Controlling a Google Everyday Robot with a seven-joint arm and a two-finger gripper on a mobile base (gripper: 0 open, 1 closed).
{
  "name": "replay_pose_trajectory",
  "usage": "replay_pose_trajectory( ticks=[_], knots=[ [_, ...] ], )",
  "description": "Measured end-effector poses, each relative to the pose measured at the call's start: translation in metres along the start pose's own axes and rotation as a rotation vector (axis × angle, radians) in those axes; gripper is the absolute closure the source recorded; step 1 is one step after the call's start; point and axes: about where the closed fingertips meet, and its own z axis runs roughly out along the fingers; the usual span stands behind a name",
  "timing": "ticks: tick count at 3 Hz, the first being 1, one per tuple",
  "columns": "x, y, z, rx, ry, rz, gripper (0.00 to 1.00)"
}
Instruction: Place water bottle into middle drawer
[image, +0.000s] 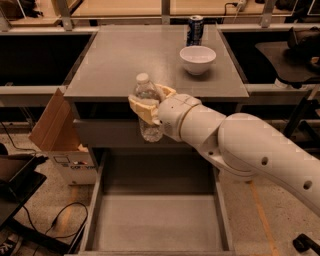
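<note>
My gripper (148, 103) is shut on the water bottle (148, 108), a small clear plastic bottle with a white cap. It holds the bottle upright in the air just in front of the cabinet's front edge, above the back of the open middle drawer (159, 220). The drawer is a wide grey box with low side walls and a bare floor, pulled out toward me. My white arm (240, 150) reaches in from the right.
On the grey cabinet top (125, 60) stand a white bowl (198, 59) and a blue soda can (195, 30) at the back right. A closed drawer front (105, 132) sits above the open one. A cardboard box (60, 135) stands at the left.
</note>
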Motion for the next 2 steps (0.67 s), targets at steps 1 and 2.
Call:
replay_pose_trajectory(
  ticks=[1,2],
  knots=[
    [0.054,0.009,0.010,-0.066,0.052,0.020,1.00],
    [0.111,0.013,0.015,-0.175,0.067,0.029,1.00]
  ],
)
